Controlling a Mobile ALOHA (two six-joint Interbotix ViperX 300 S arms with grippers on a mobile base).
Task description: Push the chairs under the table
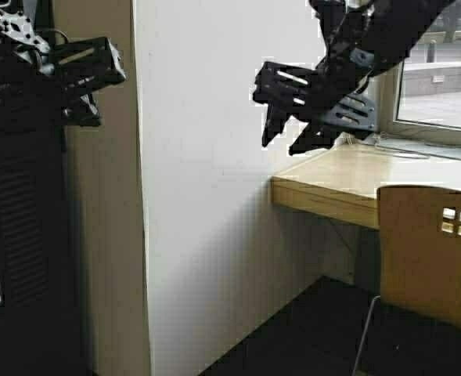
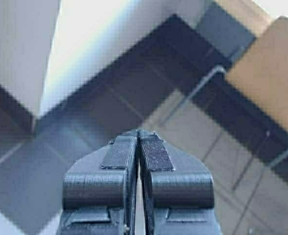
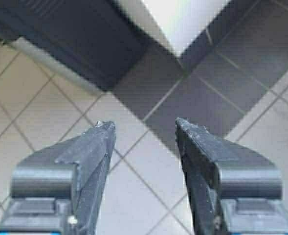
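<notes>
One tan plywood chair stands at the lower right, its backrest with small square cutouts facing me, just in front of the table, whose pale top with a wood edge runs under the window. The left wrist view also catches the chair and one thin metal leg. My right gripper hangs open in the air higher than the table's left end, above and left of the chair; in its wrist view the right gripper holds nothing over tiled floor. My left gripper is raised at the far left, and the left gripper is shut and empty.
A broad white pillar fills the middle, right beside the table's end. A dark louvred cabinet stands at the left. A window sill runs behind the table. Dark and pale floor tiles lie below.
</notes>
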